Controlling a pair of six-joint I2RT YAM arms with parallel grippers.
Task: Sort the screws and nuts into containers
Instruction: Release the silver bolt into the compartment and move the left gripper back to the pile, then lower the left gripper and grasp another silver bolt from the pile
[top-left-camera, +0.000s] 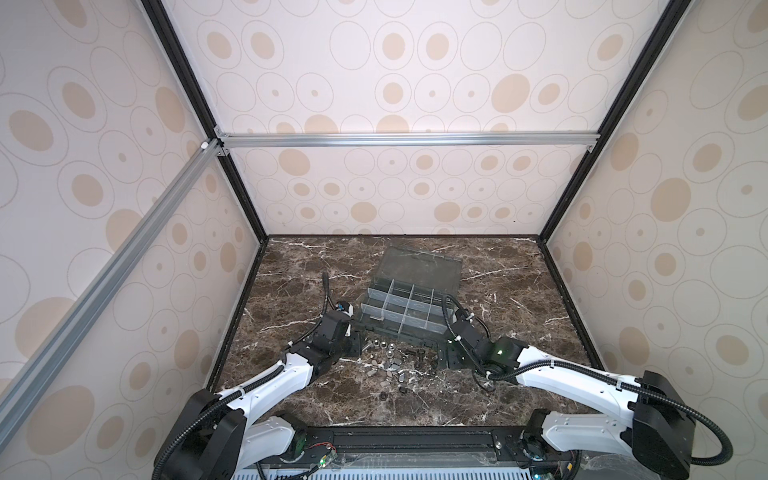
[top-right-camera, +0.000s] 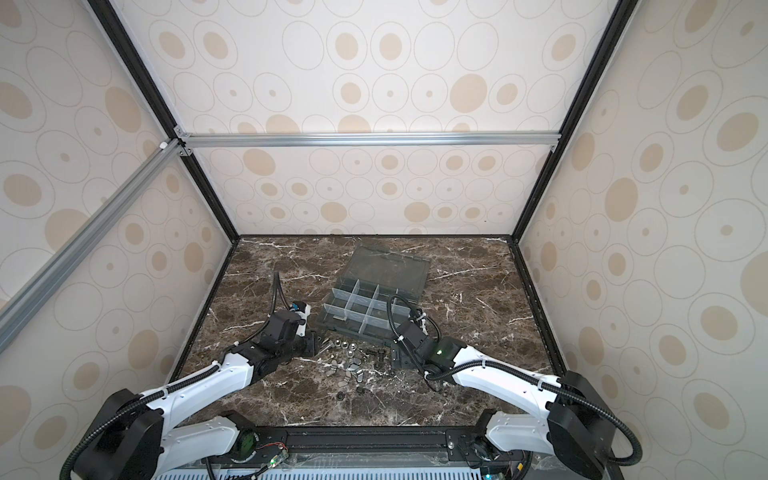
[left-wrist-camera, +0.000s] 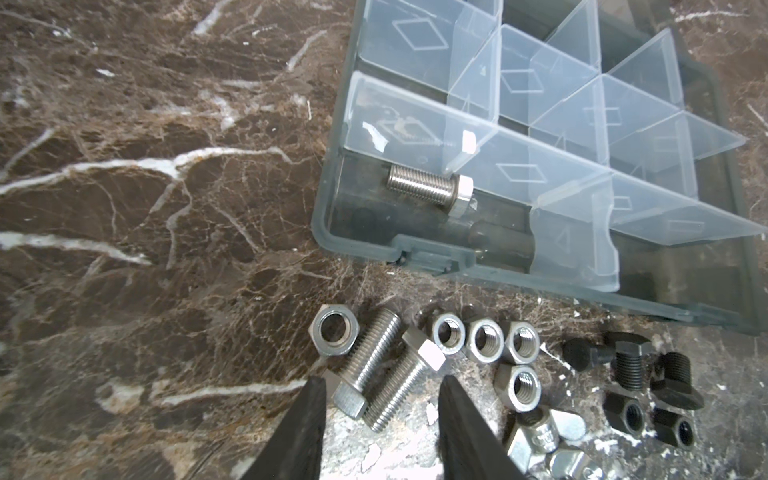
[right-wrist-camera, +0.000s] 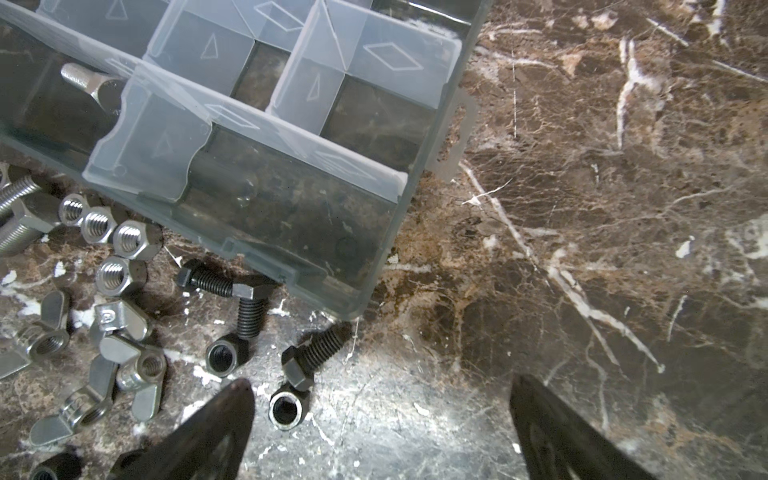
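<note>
- Containers: these are the divided cells of one smoky-grey organizer box. It sits near the middle of the marble table, with its lid laid back on the far side. From the left wrist camera I see one silver screw lying on its side in the near left corner cell.
- Left gripper: I have it low at the left end of the loose pile, just off the box's near left corner. Its jaws stand part-way apart and grip nothing. Two silver screws lie side by side in the gap between the fingertips. I cannot tell whether either finger touches them.
- Right gripper: it is at the pile's right end, just off the box's near right corner. Its jaws are spread wide with only marble between them, and a black nut lies just beside one fingertip.
- Screws: besides the silver pair, three black screws lie on the table close to the box's near wall. Two of them touch end to head, and the third lies apart near the box corner.
- Nuts: four silver hex nuts cluster between the silver and black screws. A larger hex nut touches one silver screw. Wing nuts lie on the pile's side away from the box, and more black nuts lie just beside the black screws.
- Two dark pieces lie apart from the pile, nearer the arms' base. They are too small for me to identify.
</note>
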